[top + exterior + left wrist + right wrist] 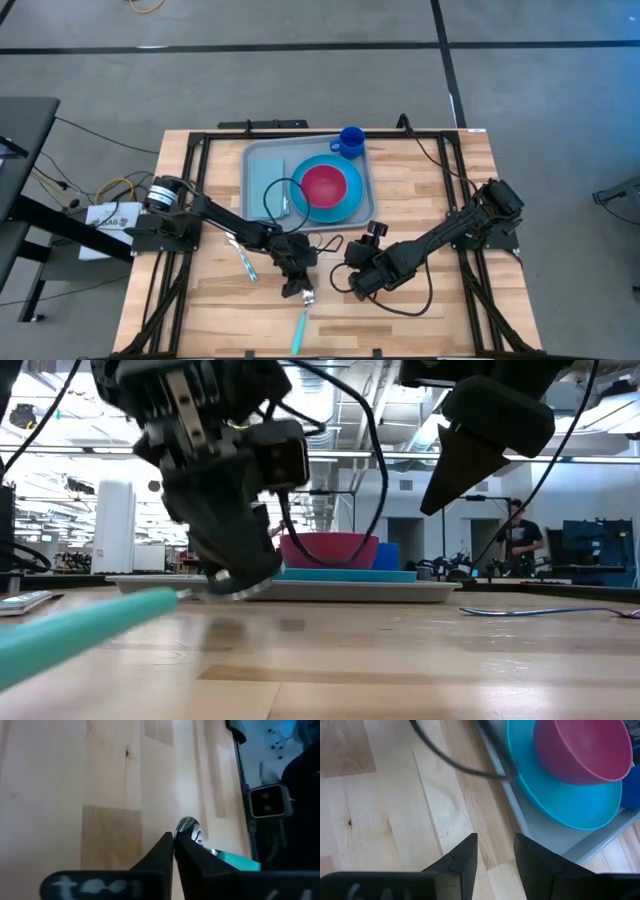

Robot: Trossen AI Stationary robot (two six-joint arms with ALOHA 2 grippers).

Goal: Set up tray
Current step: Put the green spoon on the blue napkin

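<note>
From above: sitting at the far middle of the wooden table, the pale tray, carrying a flat teal rectangle, a bright blue plate with a pink bowl on it, and a blue cup at the far right corner. Reaching in from the left edge, the left gripper, hanging low over the metal head of a teal-handled spoon near the front. Lying just left of that arm, a second teal-handled utensil. Waiting right of centre, the right gripper, near the tray's front edge. At table height: hovering just over the wood, the left gripper, with the teal handle running toward the camera; standing behind, the tray with bowl; standing far back in the room, a person. Left wrist: fingers pressing nearly together, with the spoon's shiny head showing just past the tips; holding it or not, cannot tell. Right wrist: fingers standing apart, gripping nothing, pointing toward the tray's rim, the plate and bowl.
</note>
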